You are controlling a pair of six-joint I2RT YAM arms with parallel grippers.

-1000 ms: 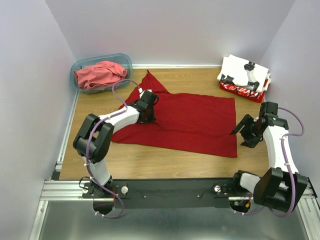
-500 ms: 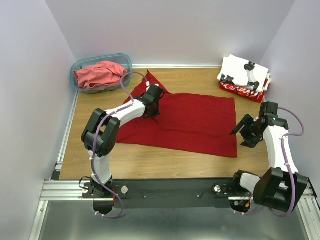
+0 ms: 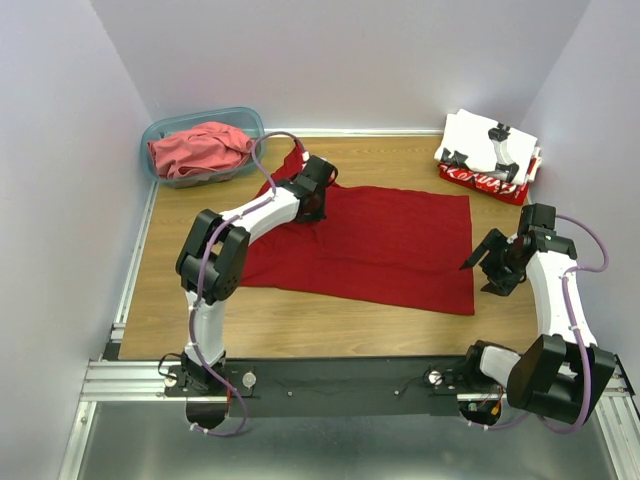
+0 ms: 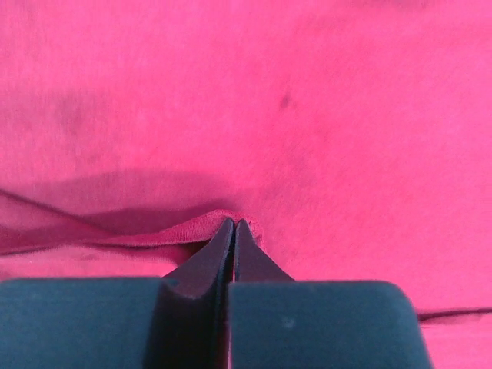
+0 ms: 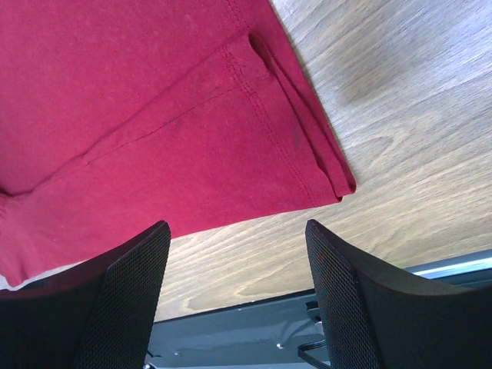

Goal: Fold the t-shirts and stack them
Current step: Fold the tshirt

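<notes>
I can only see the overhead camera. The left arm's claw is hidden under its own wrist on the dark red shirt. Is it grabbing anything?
Observer: Yes. The left wrist camera shows the left claw shut, with a thin ridge of the deep red t-shirt pinched at its tips.
Visitor: And the right one, beside the shirt's edge?
Observer: The right claw is open and holds nothing. The shirt's corner lies just ahead of it on the wooden table.
Visitor: Is that corner a single layer?
Observer: No, two layers lie stacked there, each with a stitched edge.
</notes>
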